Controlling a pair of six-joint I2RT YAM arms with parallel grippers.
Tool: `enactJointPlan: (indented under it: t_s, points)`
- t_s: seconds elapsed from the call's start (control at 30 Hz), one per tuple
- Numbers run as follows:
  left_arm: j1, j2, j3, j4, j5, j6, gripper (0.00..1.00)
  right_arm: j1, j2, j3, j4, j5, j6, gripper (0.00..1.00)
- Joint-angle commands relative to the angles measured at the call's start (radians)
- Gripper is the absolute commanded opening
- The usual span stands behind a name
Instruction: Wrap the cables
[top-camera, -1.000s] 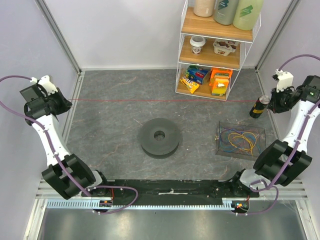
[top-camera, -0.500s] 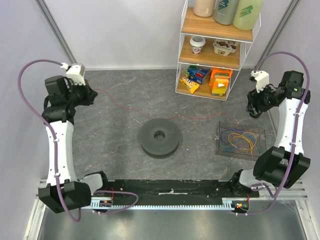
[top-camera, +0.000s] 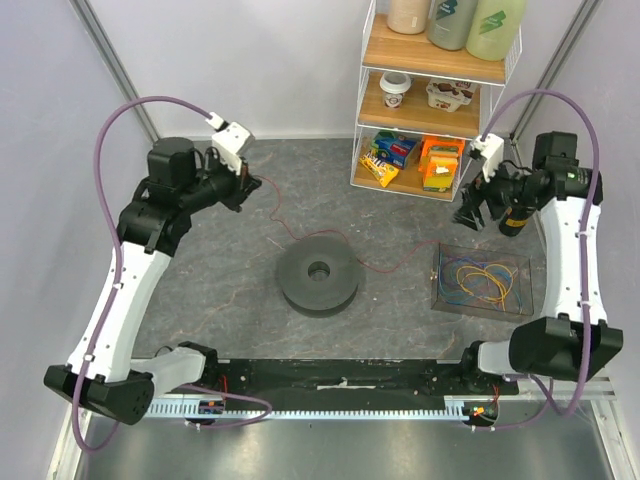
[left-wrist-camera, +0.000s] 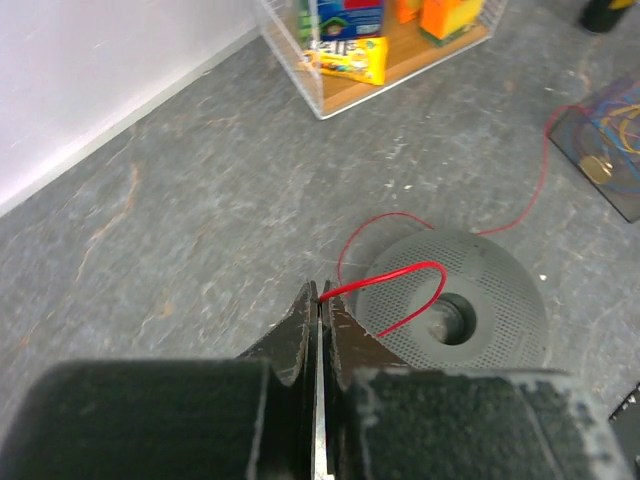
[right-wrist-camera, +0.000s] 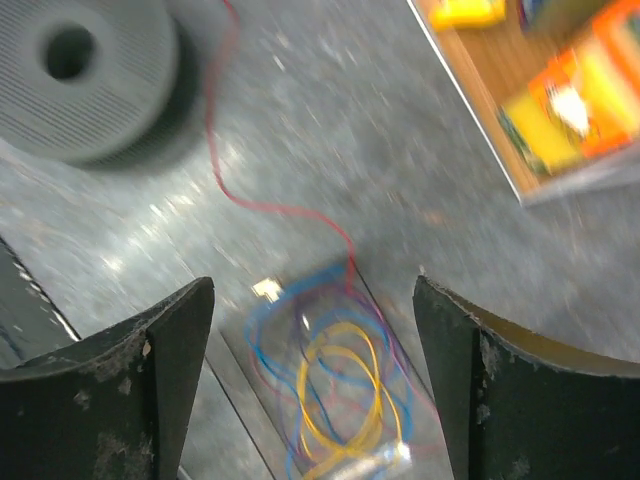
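While the left fingers (left-wrist-camera: 300, 325) pinch the red cable (left-wrist-camera: 378, 277) tight above the surface, likely to lead it onto the dark grey spool (left-wrist-camera: 500, 280) it trails past, the right fingers (right-wrist-camera: 170, 350) hang spread wide and empty near the clear tray (top-camera: 436, 280) holding the other cables (top-camera: 480, 282).

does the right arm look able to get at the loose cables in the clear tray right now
Probably yes: the right claw is open above the clear tray, and the loose cables lie right below it with nothing visible over them.
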Motion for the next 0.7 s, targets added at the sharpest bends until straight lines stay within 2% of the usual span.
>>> enactJointPlan:
  t_s: [0.0,0.07,0.13,0.2,0.3,0.37,0.53,0.67]
  points:
    - [-0.112,0.021,0.054,-0.018,-0.011,0.054,0.02,0.13,-0.072,0.027,0.213,-0.241,0.355,0.87]
    - [-0.155,0.03,0.054,-0.002,-0.003,0.045,0.01,0.219,-0.112,-0.047,0.46,-0.242,0.587,0.86]
    - [-0.198,0.044,0.061,0.012,-0.006,0.043,0.01,0.328,-0.138,-0.099,0.701,-0.219,0.746,0.84]
    - [-0.238,0.061,0.073,0.024,-0.014,0.046,0.02,0.435,-0.135,-0.108,0.788,-0.179,0.835,0.84]
    - [-0.284,0.093,0.097,0.028,-0.026,0.052,0.02,0.602,-0.097,-0.082,0.829,-0.114,0.874,0.82]
    - [-0.296,0.106,0.101,0.036,-0.022,0.057,0.02,0.656,-0.068,-0.067,0.854,-0.09,0.89,0.81]
    - [-0.33,0.096,0.073,0.061,-0.009,0.083,0.02,0.693,-0.017,-0.058,0.901,-0.073,0.927,0.74]
    - [-0.336,0.101,0.064,0.073,-0.005,0.063,0.02,0.739,0.006,-0.055,0.903,-0.077,0.909,0.73]
